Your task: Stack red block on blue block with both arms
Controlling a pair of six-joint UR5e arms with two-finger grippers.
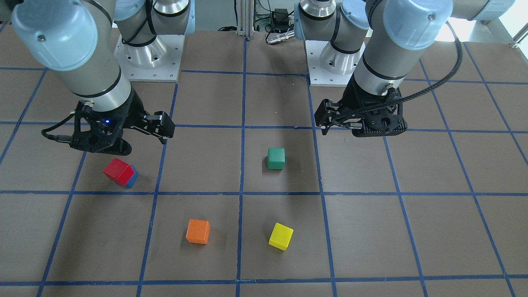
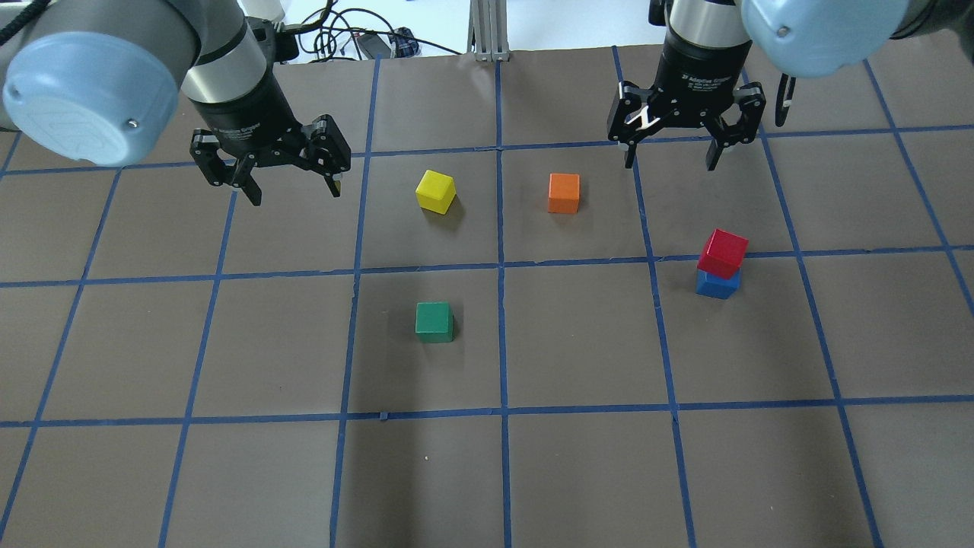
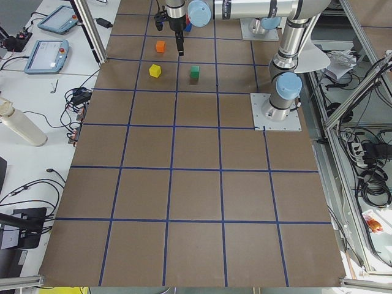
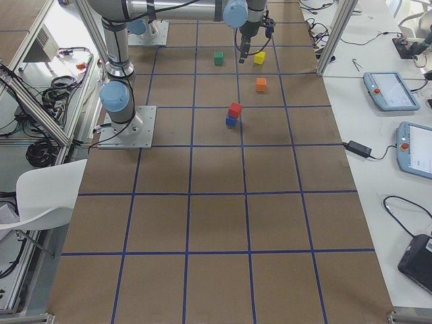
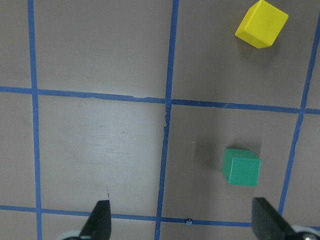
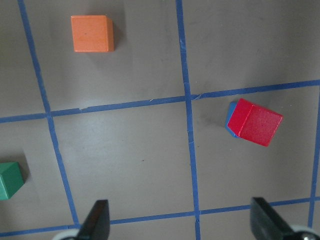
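One red block, one blue block, one green block, one orange block, one yellow block, two grippers, left gripper, right gripper.

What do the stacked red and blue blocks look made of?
Red block: probably painted wood or hard plastic; matte, no glare, crisp edges. Blue block under it: same matte look, mostly hidden, so less certain.

The small matte blue cube is mostly hidden under the matte red cube, with only a sliver showing at 9 o'clock. The right wrist view's edges cut off the matte green cube and the black fingers.
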